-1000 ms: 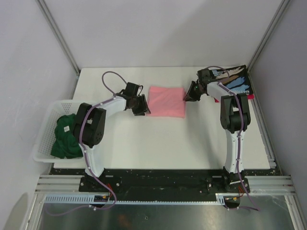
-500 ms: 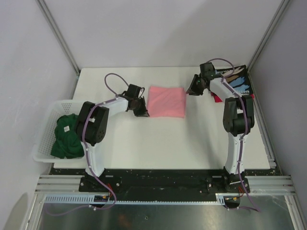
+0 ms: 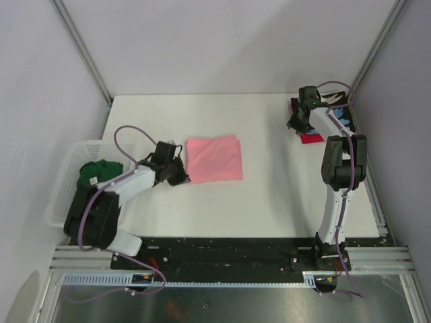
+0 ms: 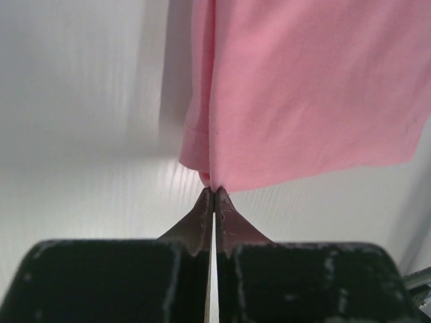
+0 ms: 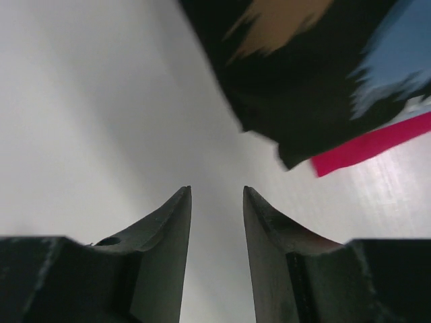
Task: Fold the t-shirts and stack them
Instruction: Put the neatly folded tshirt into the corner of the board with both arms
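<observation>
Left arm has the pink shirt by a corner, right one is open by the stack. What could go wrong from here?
1. The left gripper pinches the pink shirt only at one corner, with its very tips; the cloth may slip out, or a pull may skew the fold.
2. The right gripper is open close to the black printed shirt lying on the red shirt; moving in could nudge them or catch only one layer.
</observation>
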Action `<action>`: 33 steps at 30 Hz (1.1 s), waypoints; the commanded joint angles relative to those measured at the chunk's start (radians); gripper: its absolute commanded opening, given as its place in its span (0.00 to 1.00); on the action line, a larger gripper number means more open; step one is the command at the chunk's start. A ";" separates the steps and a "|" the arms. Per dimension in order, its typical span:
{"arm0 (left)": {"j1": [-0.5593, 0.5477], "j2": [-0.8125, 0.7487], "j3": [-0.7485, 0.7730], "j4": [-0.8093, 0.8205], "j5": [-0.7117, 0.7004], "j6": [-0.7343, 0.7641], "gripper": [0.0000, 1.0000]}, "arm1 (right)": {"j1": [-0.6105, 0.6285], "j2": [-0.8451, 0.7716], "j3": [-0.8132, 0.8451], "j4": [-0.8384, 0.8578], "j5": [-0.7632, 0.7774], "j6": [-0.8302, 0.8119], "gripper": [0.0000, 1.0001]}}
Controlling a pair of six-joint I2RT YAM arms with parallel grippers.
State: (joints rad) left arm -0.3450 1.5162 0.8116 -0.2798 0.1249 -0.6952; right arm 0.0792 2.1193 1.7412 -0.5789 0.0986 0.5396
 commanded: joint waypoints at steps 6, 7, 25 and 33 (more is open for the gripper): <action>0.008 -0.249 -0.183 0.003 -0.038 -0.026 0.00 | -0.055 -0.015 -0.055 0.036 0.197 -0.031 0.42; 0.008 -0.256 -0.189 0.003 -0.034 -0.024 0.00 | -0.059 -0.017 -0.069 0.042 0.204 -0.034 0.42; 0.034 -0.317 -0.219 0.001 0.001 -0.015 0.00 | -0.065 0.048 -0.114 0.077 0.246 -0.070 0.43; 0.049 -0.328 -0.231 0.002 0.008 -0.012 0.00 | -0.061 0.075 -0.114 0.075 0.253 -0.072 0.30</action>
State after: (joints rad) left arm -0.3084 1.2251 0.5941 -0.2939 0.1204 -0.7082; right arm 0.0181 2.1666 1.6226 -0.5034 0.3187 0.4725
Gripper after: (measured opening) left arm 0.006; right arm 0.379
